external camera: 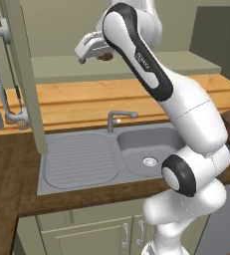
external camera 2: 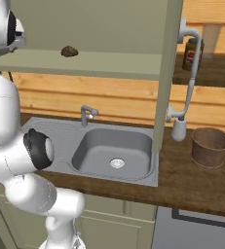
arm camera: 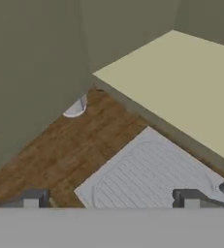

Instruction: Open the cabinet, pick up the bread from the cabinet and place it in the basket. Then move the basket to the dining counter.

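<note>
The sage-green cabinet [external camera: 136, 67] stands open above the sink, its left door [external camera: 24, 74] and right door [external camera 2: 167, 73] both swung out. The bread [external camera 2: 69, 51], a small dark brown lump, lies on the cabinet shelf; in the left base view the bread [external camera: 105, 56] peeks out beside the hand. My gripper [external camera: 82, 57] hovers at the shelf's front edge just left of the bread, open and empty. In the hand view the gripper [arm camera: 111, 198] has its fingertips [arm camera: 31, 198] spread wide over the drainboard. The brown basket [external camera 2: 210, 146] sits on the worktop right of the sink. The dining counter is out of view.
A grey steel sink [external camera 2: 115, 151] with a faucet [external camera 2: 87, 114] and a ribbed drainboard [external camera: 79, 159] lies below the shelf. The long silver handle [external camera 2: 189, 73] of the right door hangs near the basket. A dark jar [external camera 2: 192, 53] with a red label stands behind that door.
</note>
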Motion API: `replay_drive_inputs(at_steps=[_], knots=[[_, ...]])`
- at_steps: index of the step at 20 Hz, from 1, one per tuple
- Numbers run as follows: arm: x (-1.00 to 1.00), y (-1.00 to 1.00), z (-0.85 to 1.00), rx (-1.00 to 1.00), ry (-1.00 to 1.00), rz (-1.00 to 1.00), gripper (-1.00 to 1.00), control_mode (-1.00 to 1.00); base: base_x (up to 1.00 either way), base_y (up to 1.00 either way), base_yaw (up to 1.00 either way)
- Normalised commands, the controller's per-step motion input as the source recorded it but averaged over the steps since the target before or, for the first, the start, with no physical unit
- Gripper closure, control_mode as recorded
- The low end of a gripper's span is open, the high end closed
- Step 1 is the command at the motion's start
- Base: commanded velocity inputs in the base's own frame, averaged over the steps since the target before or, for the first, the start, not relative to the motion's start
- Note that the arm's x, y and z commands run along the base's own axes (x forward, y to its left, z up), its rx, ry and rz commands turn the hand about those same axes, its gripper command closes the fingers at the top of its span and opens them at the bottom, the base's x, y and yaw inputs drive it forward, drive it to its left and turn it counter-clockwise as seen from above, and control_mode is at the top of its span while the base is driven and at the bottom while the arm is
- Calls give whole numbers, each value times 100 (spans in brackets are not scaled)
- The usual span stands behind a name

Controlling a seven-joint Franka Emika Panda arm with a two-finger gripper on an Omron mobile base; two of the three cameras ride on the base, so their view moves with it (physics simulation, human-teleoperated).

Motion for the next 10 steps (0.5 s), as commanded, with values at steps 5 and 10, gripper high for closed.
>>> replay_drive_inputs(at_steps=[5,10], knots=[[29,-100,-18,12,-15,-49,-100,-100,0,0,0],[62,-95,-22,9,-17,-38,-100,-100,0,0,0]])
